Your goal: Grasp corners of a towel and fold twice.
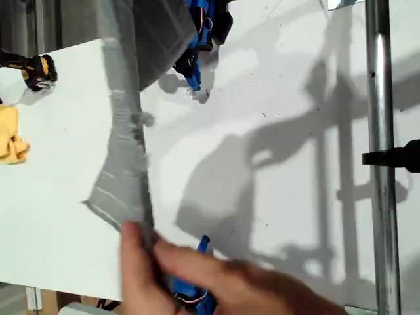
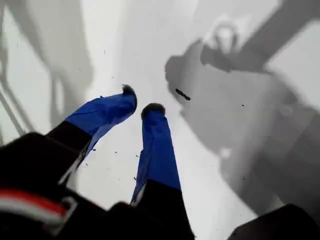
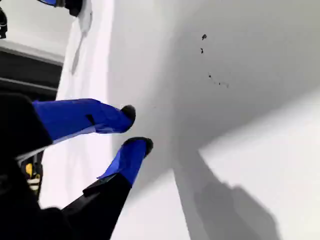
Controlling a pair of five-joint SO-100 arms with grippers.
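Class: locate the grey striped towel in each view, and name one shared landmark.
Exterior view: towel, blurred, left of centre.
First wrist view: not in it.
Second wrist view: not in it.
Shared landmark: the white table.

Nothing to read here.
No words, labels, brand marks, numbers or signs can be made out in any view. The white table (image 1: 295, 79), the grey striped towel (image 1: 125, 177) and the blue gripper fingers (image 2: 157, 145) all show surfaces without writing.
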